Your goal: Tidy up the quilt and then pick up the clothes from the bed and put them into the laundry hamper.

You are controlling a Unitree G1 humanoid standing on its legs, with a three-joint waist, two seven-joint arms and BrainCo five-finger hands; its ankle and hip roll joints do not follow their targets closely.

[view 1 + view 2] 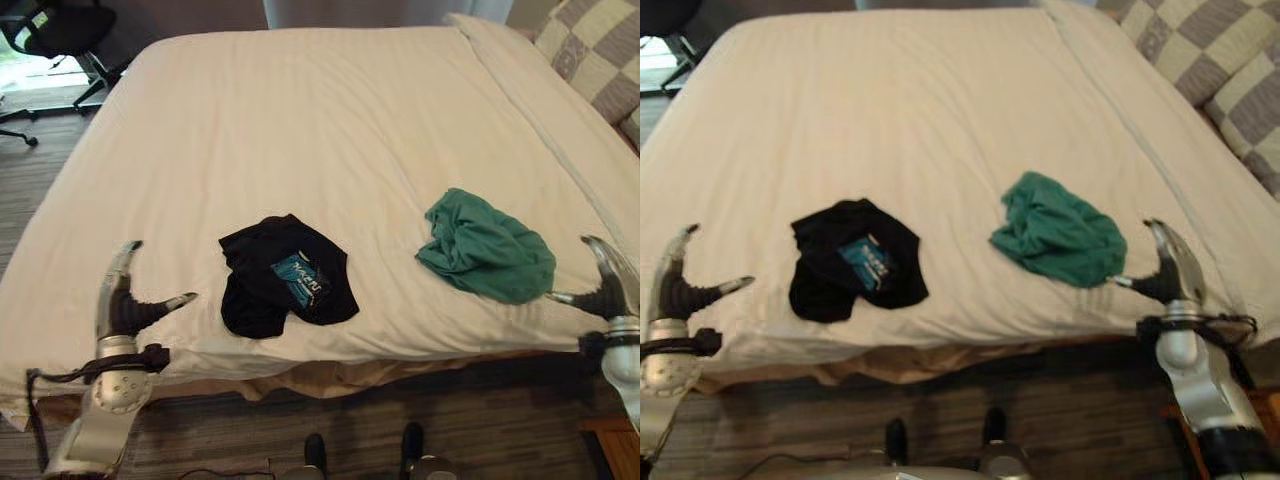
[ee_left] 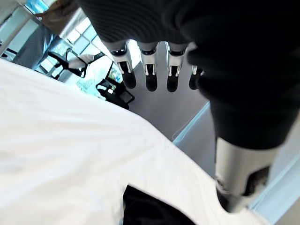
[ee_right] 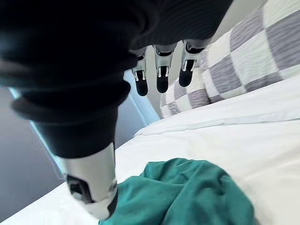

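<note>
A white quilt [image 1: 330, 130] lies smooth over the bed. Near its front edge lies a crumpled black garment [image 1: 285, 277] with a blue patch, and to its right a bunched green garment [image 1: 487, 249]. My left hand [image 1: 122, 300] hovers open at the front left edge, left of the black garment [image 2: 150, 208]. At the front right edge my right hand [image 1: 1168, 265] is open too, just right of the green garment [image 3: 187, 197]. Neither hand holds anything.
Checked grey and cream pillows [image 1: 595, 45] lean at the far right of the bed. A black office chair [image 1: 60, 35] stands on the floor beyond the bed's far left corner. A wooden piece of furniture [image 1: 612, 445] is at the lower right.
</note>
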